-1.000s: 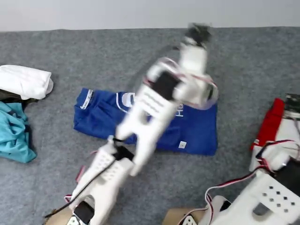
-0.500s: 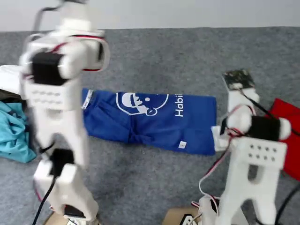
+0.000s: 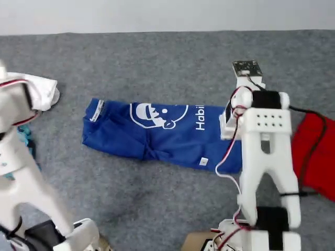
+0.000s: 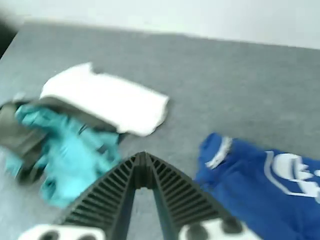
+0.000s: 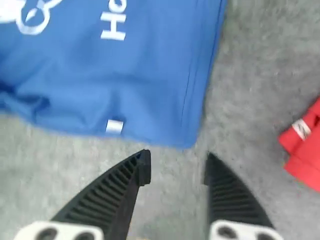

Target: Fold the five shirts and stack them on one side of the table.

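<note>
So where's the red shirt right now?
In the high view the red shirt lies at the right edge of the table, just right of the blue shirt and partly hidden by the right arm.

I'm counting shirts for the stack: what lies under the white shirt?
A dark garment shows beneath the white shirt, with a teal shirt bunched against it. Whether anything else lies under the white shirt cannot be seen, because it is covered.

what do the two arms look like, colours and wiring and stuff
The left arm and right arm are white plastic with black motor blocks. The right carries thin red, white and black cables, a plate of small holes and a circuit board at its tip. The jaws are black, ribbed and tapered.
</note>
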Motion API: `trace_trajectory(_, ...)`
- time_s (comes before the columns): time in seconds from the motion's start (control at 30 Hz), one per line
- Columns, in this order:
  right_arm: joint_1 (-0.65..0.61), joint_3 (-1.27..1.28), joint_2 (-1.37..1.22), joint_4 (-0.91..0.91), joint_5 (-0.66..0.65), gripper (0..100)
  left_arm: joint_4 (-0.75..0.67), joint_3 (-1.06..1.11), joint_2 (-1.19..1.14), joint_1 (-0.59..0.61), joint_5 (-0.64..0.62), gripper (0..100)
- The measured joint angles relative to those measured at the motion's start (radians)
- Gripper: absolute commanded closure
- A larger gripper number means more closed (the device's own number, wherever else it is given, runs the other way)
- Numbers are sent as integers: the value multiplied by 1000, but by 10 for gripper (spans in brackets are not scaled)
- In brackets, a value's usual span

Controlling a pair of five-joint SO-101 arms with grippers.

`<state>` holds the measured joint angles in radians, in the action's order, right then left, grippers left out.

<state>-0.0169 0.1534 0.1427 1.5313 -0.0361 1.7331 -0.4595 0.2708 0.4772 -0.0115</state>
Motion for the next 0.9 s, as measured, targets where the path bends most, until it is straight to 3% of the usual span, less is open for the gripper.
trace_trajectory(0.3,-8,-15,-298,-219,18,762,0,69,3,155,2,998)
trace_trajectory(0.63,-14,-241,-571,-250,18,762,0,72,3,161,2,998)
trace_trajectory(0.9,-14,-267,-614,-221,49,747,0,72,3,161,2,998)
